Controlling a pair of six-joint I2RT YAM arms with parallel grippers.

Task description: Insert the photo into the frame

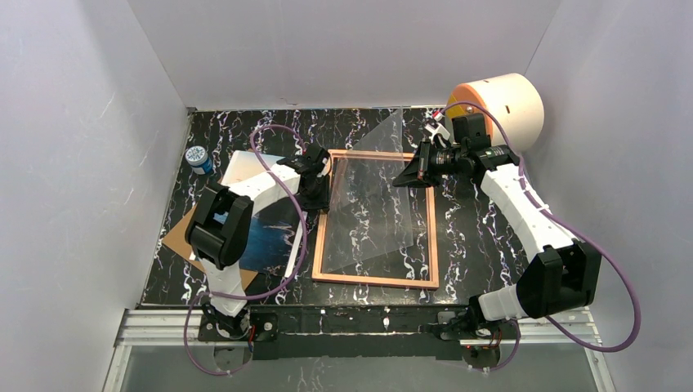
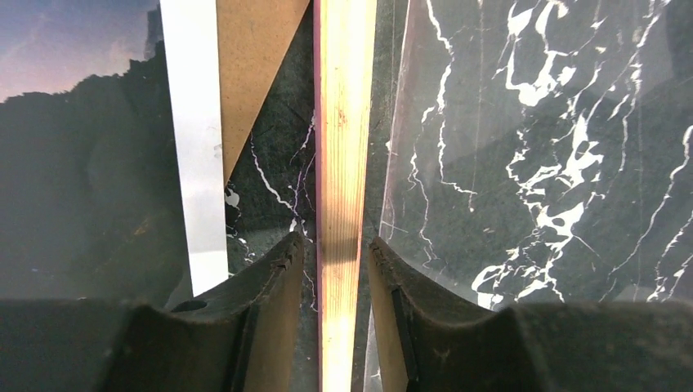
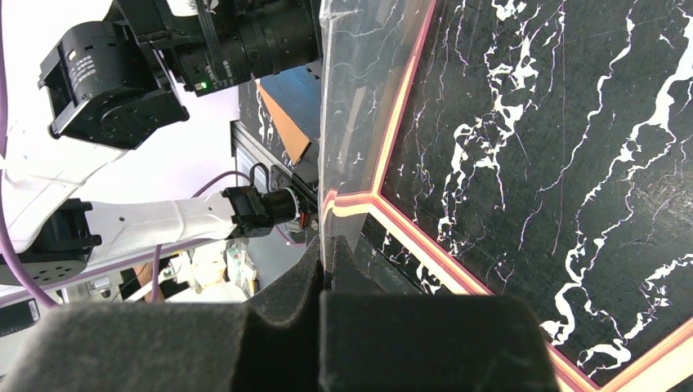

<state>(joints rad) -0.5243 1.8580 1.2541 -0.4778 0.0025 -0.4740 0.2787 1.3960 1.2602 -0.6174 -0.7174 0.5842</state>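
Observation:
The frame (image 1: pixel 376 282) lies flat mid-table, its light wood side up. My left gripper (image 1: pixel 317 196) stands over the frame's left rail (image 2: pixel 343 122); its jaws (image 2: pixel 337 253) are open and straddle the rail, with a gap on each side. The photo (image 1: pixel 266 237), dark cliffs and blue sea face up, lies left of the frame, partly under my left arm, and appears in the left wrist view (image 2: pixel 73 163). My right gripper (image 1: pixel 409 175) is shut (image 3: pixel 329 253) on a clear sheet (image 1: pixel 380 204), held tilted over the frame's left and middle part.
A brown backing board (image 1: pixel 176 237) lies under the photo at the left. A small blue-capped jar (image 1: pixel 197 158) stands at the far left. A large cream and orange roll (image 1: pixel 498 106) sits at the far right corner. White walls enclose the table.

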